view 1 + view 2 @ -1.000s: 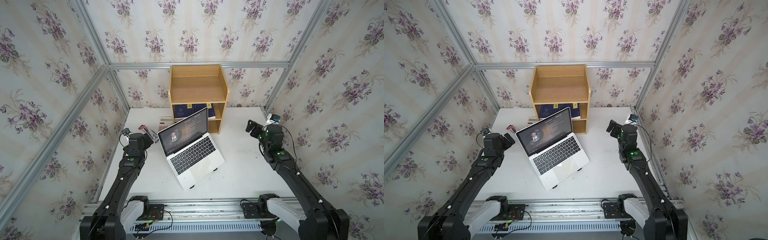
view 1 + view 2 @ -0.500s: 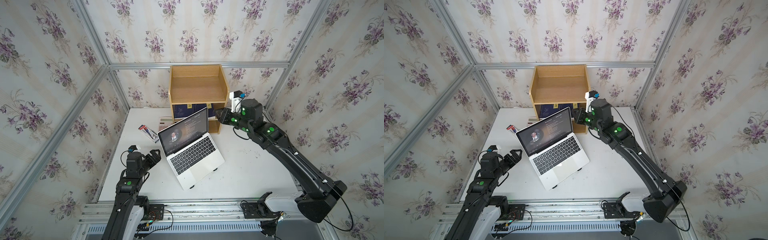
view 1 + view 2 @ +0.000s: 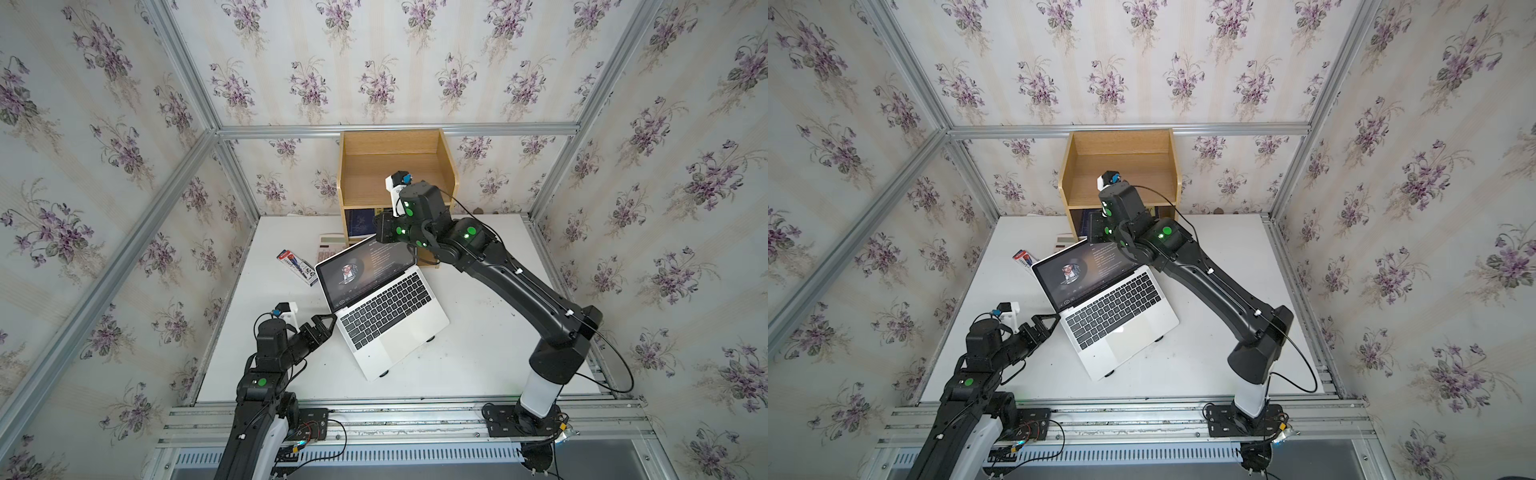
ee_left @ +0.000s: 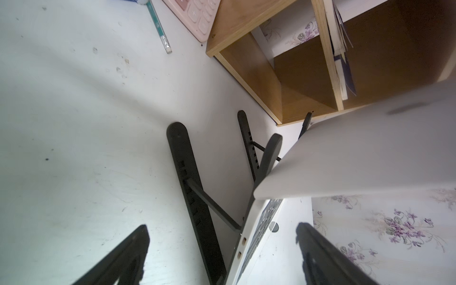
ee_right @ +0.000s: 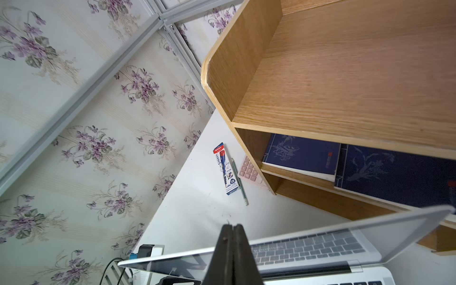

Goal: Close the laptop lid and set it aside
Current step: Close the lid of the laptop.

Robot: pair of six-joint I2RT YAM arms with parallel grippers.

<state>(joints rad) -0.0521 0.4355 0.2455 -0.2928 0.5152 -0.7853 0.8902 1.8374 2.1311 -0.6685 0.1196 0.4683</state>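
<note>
One slim silver-white laptop (image 3: 386, 320) sits open on one black slatted stand (image 4: 187, 172) on the white table (image 3: 478, 353), its black-bezelled lid (image 3: 365, 270) raised. Of two grippers, the right gripper (image 5: 232, 228), fingers pressed together, is at the lid's top edge. The left gripper (image 3: 327, 322), jaws spread, hovers beside the hinge corner.

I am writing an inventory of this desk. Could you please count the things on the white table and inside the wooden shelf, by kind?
Laptop: 1
Laptop stand: 1
Calculator: 1
Pencil box: 1
Pencil: 1
Dark blue books: 2
Total: 7
</note>
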